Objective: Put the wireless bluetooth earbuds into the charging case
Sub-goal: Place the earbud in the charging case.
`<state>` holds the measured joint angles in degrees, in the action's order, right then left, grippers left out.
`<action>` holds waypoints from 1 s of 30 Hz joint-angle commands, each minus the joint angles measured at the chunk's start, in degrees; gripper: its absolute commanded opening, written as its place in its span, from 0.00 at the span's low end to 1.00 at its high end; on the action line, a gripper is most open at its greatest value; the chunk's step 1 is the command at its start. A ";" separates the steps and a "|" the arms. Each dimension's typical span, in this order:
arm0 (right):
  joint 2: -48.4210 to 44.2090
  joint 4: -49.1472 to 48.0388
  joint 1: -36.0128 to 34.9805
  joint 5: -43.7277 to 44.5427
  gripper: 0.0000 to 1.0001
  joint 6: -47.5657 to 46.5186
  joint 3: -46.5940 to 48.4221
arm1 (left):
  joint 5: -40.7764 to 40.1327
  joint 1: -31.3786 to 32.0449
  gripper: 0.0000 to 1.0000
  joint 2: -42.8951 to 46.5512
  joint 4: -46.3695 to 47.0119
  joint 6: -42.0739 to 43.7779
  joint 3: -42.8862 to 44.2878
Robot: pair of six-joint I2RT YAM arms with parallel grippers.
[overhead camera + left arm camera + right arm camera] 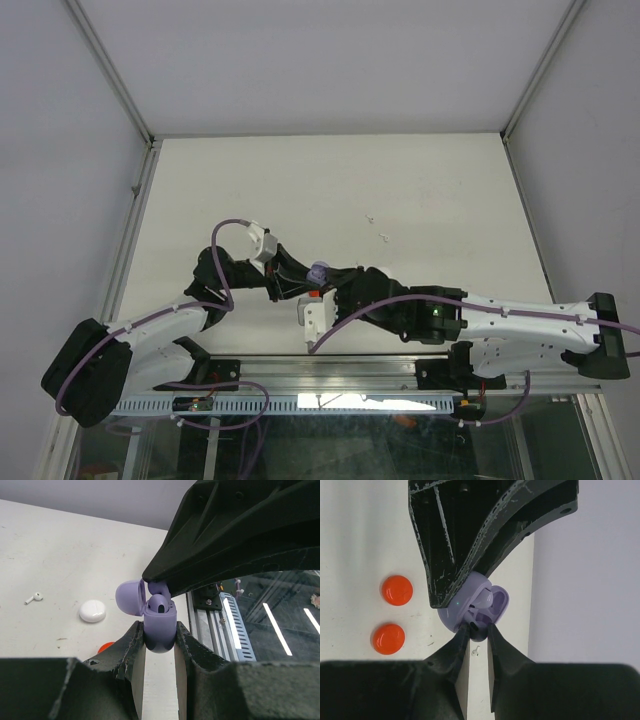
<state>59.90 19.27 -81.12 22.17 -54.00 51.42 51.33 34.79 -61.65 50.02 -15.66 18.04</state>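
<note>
My left gripper (pixel 160 630) is shut on the body of the lilac charging case (pixel 160 630), held above the table with its lid (pixel 131 597) swung open to the left. One lilac earbud (pixel 485 597) sits in a well of the case. My right gripper (pixel 479 629) comes in from the other side, shut on a second lilac earbud (pixel 477 632) right at the case's open mouth. From the top view the case (pixel 319 272) shows between the two wrists. A white earbud (pixel 34 598) lies loose on the table at the far left.
A white round disc (pixel 92 611) and a red disc (pixel 105 647) lie on the table left of the case. Two red discs (pixel 397 590) (pixel 388 638) lie below the right wrist. The metal rail (pixel 227 625) runs along the table's near edge.
</note>
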 commanded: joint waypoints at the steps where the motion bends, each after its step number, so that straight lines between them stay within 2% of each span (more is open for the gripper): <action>1: 0.61 -1.50 -1.27 -2.57 0.14 -1.46 1.22 | -0.64 -0.07 0.00 -0.20 3.17 -0.53 2.71; 5: 0.66 -0.70 -1.34 -3.44 0.19 -1.55 1.37 | -1.35 -0.08 0.00 -0.55 7.41 -2.49 1.73; 7: 0.42 0.07 -1.33 -4.30 0.24 -1.47 1.70 | -1.80 -0.09 0.00 -0.73 8.50 -2.98 1.16; 12: -0.92 1.97 -1.32 -6.04 0.39 -0.73 2.28 | -3.65 -0.08 0.00 -0.93 8.99 -3.01 0.15; 22: -3.71 6.52 -0.75 -8.65 0.57 5.64 4.31 | -8.49 -0.27 0.00 0.59 9.75 -1.84 -3.08; 30: -5.10 5.98 8.69 -20.06 0.67 17.77 6.46 | -9.72 -0.35 0.00 1.30 11.51 -1.63 -5.14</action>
<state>56.53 27.05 -76.73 9.13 -44.21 54.17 43.18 34.79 -62.04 56.66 -18.00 13.76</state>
